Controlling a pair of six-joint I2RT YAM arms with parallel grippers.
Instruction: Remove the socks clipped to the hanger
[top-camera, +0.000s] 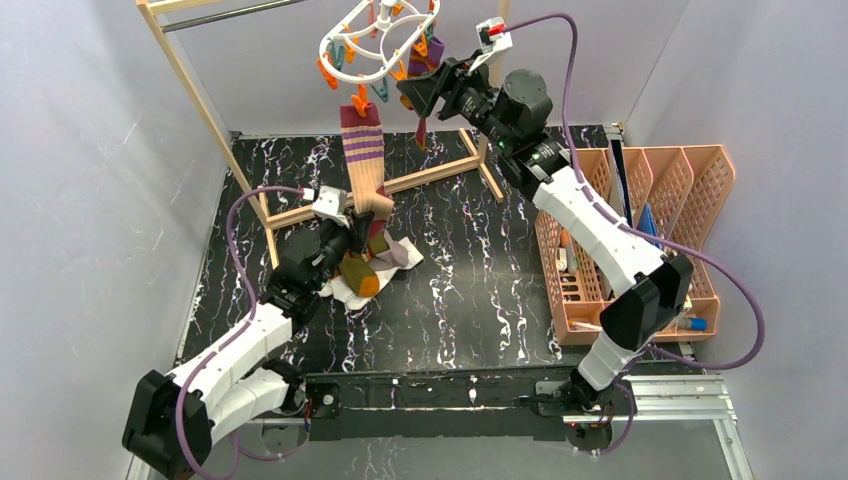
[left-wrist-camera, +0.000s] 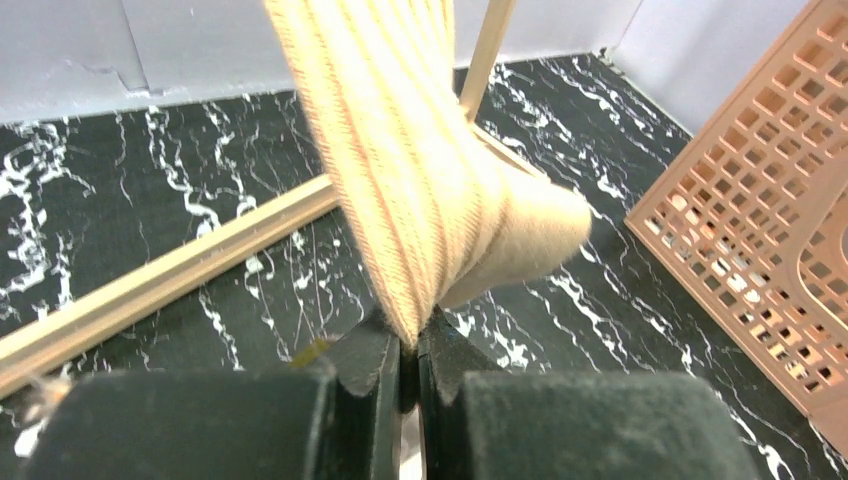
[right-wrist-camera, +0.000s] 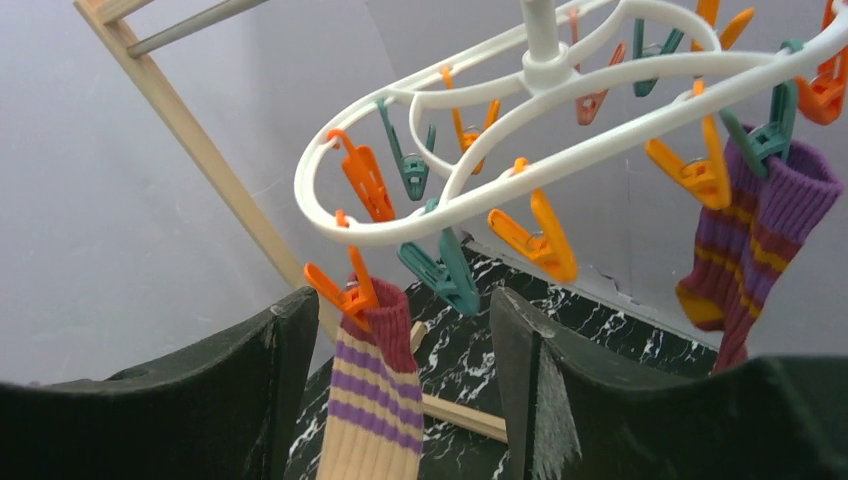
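At the left, the left hand (left-wrist-camera: 408, 345) is clamped on the lower end of one tan striped sock (top-camera: 365, 150), which hangs taut from an orange peg on the single white hanger (right-wrist-camera: 545, 70). Beside that hand a small heap of loose socks (top-camera: 365, 272) lies on the tabletop (top-camera: 480, 280); how many I cannot tell. Two socks are clipped to the hanger, the second being a purple striped sock (right-wrist-camera: 750, 240) on a teal peg. The right hand (right-wrist-camera: 395, 330) hovers by the hanger, fingers apart and holding nothing.

No readable text, label, brand or number (all three views alike).
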